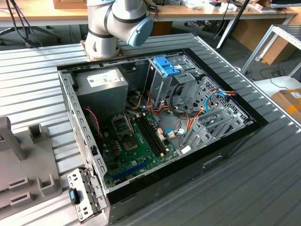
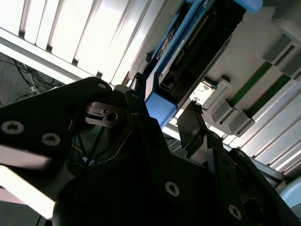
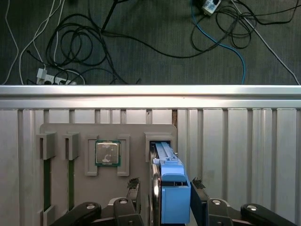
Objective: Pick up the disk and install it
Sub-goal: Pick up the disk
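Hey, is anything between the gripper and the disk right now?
Nothing visible is. In the first wrist view the open gripper straddles the disk, which stands on edge in a slot of the grey fixture, with one finger on each side.

exterior view: the computer case (image 1: 225,155) sits on the table (image 1: 42,80), with the arm base (image 1: 101,42) at its eleven o'clock and a holder block (image 1: 23,165) at its eight o'clock. inside the case, power supply box (image 1: 101,87) at eleven, drive cage (image 1: 162,80) at one, motherboard (image 1: 136,141) at six. first wrist view: the disk (image 3: 171,188) stands in a fixture plate (image 3: 136,132) slot, processor chip (image 3: 107,153) in a recess just beside it, gripper (image 3: 165,182) right at the disk.
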Tool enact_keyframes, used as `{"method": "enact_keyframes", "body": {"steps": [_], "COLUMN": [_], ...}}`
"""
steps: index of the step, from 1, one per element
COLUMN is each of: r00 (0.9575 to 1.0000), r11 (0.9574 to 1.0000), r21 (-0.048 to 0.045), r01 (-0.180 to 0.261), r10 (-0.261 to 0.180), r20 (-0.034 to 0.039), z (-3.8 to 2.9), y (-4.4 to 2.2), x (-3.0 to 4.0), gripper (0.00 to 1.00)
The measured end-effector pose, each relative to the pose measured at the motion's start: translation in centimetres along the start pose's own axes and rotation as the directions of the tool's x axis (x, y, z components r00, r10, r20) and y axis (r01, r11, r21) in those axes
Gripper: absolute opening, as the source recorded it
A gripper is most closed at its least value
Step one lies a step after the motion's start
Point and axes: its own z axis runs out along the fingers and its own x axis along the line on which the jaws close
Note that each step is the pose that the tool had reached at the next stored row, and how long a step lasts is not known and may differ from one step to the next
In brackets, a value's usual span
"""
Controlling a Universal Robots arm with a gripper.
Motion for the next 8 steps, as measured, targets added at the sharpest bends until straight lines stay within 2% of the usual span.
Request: {"method": "enact_keyframes", "body": {"steps": [8], "r00": [1.0000], "r11": [1.0000], "r21": [-0.0003], "r01": [0.000], "r10": [0.000], "r20": [-0.0001], "z": [-0.06], "y": [0.00], "x": [-0.09], "gripper": [0.54]}}
